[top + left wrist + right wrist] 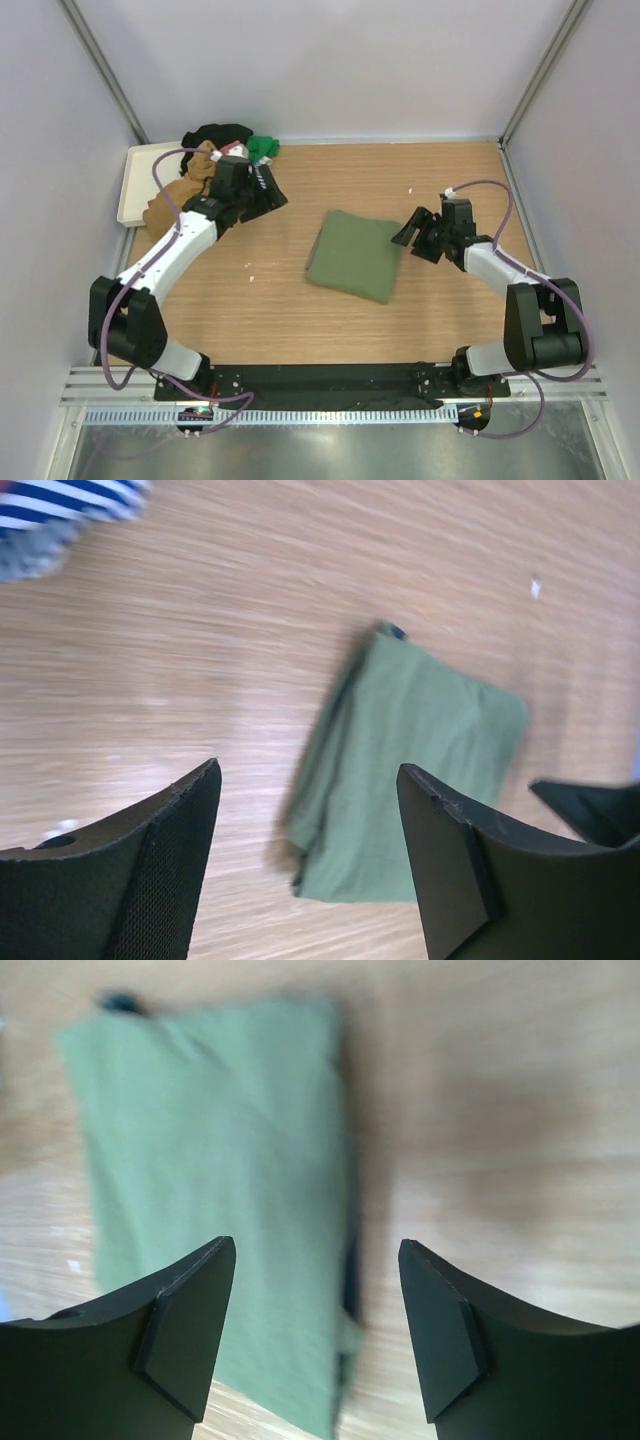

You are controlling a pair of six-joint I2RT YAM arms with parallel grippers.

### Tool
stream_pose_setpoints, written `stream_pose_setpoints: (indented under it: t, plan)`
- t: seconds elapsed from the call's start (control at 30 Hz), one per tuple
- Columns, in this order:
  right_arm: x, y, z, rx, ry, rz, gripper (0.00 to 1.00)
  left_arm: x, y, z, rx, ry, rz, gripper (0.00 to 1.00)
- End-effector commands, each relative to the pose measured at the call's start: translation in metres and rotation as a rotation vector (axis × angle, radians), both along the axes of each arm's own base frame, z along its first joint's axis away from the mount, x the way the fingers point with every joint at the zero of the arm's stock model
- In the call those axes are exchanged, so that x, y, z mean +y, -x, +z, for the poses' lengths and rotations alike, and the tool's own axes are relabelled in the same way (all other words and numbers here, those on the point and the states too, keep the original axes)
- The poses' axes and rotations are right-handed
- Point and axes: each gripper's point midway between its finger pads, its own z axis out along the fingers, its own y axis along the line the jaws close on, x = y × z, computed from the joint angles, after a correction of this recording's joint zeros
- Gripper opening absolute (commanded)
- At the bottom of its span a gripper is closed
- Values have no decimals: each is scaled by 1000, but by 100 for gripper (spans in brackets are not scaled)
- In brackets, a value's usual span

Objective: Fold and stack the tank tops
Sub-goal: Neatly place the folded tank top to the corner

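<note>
On the wooden table (300, 330), a folded olive-green cloth tank top (355, 255) lies between the wide, empty left gripper (272, 192) and right gripper (408, 230); next, probably, grasp another top.

A: What sort of place is this?
B: A robot lab cell. Plain white walls (330, 60) and metal posts (100, 70) box in a wood worktop (300, 320).
A: What else shows it?
B: A left arm (175, 245) and right arm (500, 268) bolted to a black plate (320, 378), beside a slotted rail (330, 416).
</note>
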Motion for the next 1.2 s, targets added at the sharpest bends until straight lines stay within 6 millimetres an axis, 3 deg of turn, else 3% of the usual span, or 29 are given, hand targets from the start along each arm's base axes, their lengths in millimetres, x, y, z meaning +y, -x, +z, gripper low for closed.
stream_pose_setpoints:
  t: [0.0, 0.13, 0.33, 0.37, 0.4, 0.5, 0.57, 0.63, 0.67, 0.73, 0.8, 0.83, 0.9, 0.93, 0.97, 1.0, 1.07, 1.17]
  plan:
    - [-16, 32, -40, 123, 91, -1, 72, 58, 9, -4, 39, -79, 148, 75]
    - [-1, 30, -51, 143, 44, 34, 68, 107, 7, 5, 28, -75, 292, 79]
    - [20, 18, -61, 161, 14, 85, 69, 139, 9, 14, 23, -31, 399, 80]
    - [21, 16, -62, 164, 12, 85, 66, 140, 12, 18, 8, -15, 406, 80]
    - [20, 11, -62, 159, 17, 79, 53, 141, 11, 20, -5, -7, 412, 80]
    - [16, 6, -63, 157, 34, 50, 33, 148, 13, 25, -18, 3, 434, 80]
    - [11, 3, -61, 154, 45, 27, 24, 159, 14, 26, -17, 9, 467, 81]
    - [-2, -2, -58, 158, 40, -17, 1, 166, 11, 25, -12, 33, 485, 82]
    - [-11, -4, -57, 169, 34, -52, 1, 177, 8, 28, -14, 39, 517, 82]
    - [-49, -7, -51, 171, 16, -165, 1, 186, 5, 19, 38, 41, 547, 82]
    - [-77, 3, -51, 186, -2, -269, 1, 191, 0, 23, 57, 34, 573, 82]
    - [-112, 5, -39, 150, -12, -383, 1, 197, -8, 23, 66, 24, 604, 84]
    - [-143, 26, -43, 161, -25, -517, 8, 205, -10, 20, 96, 3, 658, 85]
    - [-169, 34, -32, 127, -29, -606, 24, 217, -12, 9, 132, -22, 742, 85]
    - [-179, 41, -31, 128, -25, -655, 69, 221, -19, 19, 120, -30, 762, 85]
    - [-186, 56, -38, 165, 2, -706, 83, 224, -17, 14, 157, -51, 778, 84]
    - [-198, 65, -25, 140, 52, -763, 96, 231, -27, 11, 176, -74, 817, 84]
    - [-206, 75, -13, 105, 109, -812, 99, 235, -38, 3, 200, -58, 869, 82]
